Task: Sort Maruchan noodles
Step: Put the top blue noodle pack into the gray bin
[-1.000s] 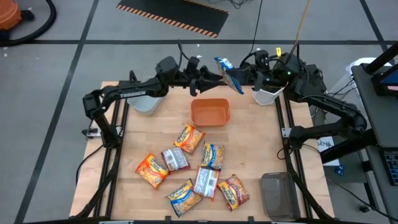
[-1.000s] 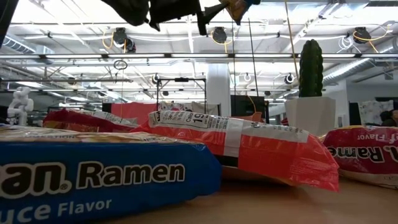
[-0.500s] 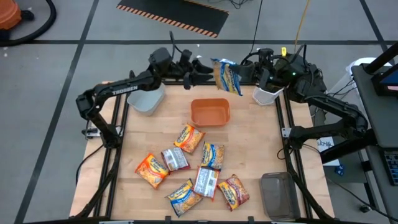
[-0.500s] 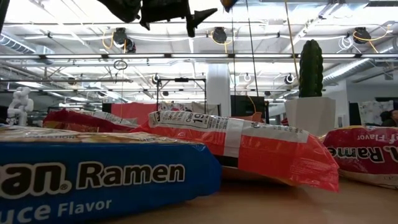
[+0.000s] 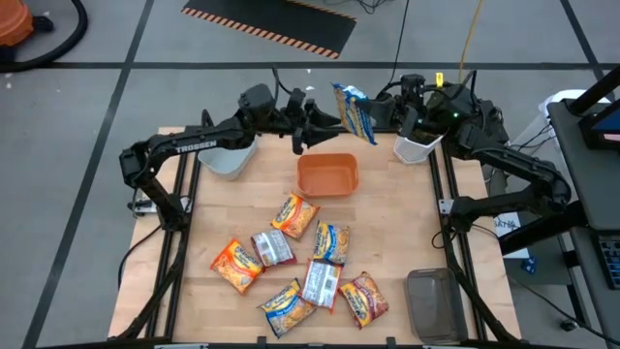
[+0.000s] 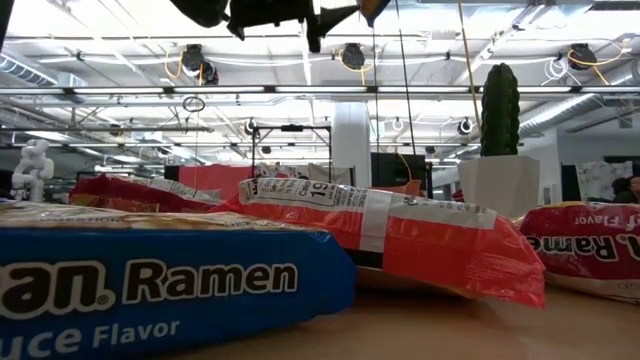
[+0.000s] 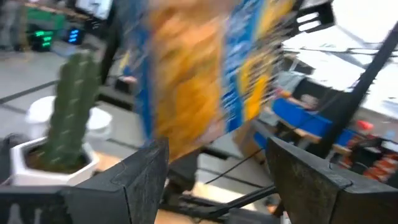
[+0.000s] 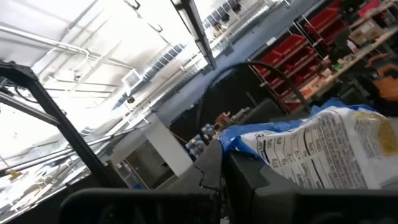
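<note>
1. Crinkly film wraps the yellow-blue Maruchan packet (image 5: 355, 112), which hangs in the air at twelve o'clock above the orange bin (image 5: 327, 174).
2. Right tool (image 5: 380, 113) is clamped on the packet's edge; left tool (image 5: 323, 123) sits just beside the packet, fingers apart.
3. Judged light, with a stiff but brittle noodle block inside; the film looks slippery, so a grip on the flat block with modest squeeze seems safer than the seam.
4. Seven more packets (image 5: 295, 262) lie scattered on the tabletop (image 5: 387, 242) around six o'clock, some overlapping, calling for shallow edge picks.
</note>
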Tool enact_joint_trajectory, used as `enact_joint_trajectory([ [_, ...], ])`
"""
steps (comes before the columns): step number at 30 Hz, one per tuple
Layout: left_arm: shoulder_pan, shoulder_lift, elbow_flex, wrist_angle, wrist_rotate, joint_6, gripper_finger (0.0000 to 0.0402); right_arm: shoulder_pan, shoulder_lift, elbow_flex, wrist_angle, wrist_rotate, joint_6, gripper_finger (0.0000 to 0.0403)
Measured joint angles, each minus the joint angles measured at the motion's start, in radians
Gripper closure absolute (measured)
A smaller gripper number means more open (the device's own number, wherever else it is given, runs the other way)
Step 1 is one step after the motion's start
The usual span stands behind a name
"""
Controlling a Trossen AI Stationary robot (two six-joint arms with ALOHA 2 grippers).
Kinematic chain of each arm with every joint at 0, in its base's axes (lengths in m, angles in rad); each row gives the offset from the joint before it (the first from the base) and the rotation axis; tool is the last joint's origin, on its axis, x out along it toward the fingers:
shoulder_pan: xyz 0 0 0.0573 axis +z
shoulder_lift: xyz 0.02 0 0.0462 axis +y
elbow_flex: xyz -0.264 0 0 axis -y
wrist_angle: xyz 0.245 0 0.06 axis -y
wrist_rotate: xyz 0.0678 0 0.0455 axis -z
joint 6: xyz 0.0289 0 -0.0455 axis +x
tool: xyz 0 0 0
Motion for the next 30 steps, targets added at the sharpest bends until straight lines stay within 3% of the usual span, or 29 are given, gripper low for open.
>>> enact_joint_trajectory([
  [6,0.01,0.001,0.0,-0.021,-0.02,-0.002,0.013,0.0,-0.001,0.0,0.071,-0.028,0.002,0.0403],
  [19,-0.062,0.002,-0.002,0.15,-0.011,-0.075,0.013,0.0,0.013,0.002,0.089,-0.081,-0.004,0.0403],
  [30,-0.099,0.017,0.0,0.139,-0.124,-0.02,0.0131,0.0,0.018,0.001,0.131,-0.12,0.005,0.0403],
])
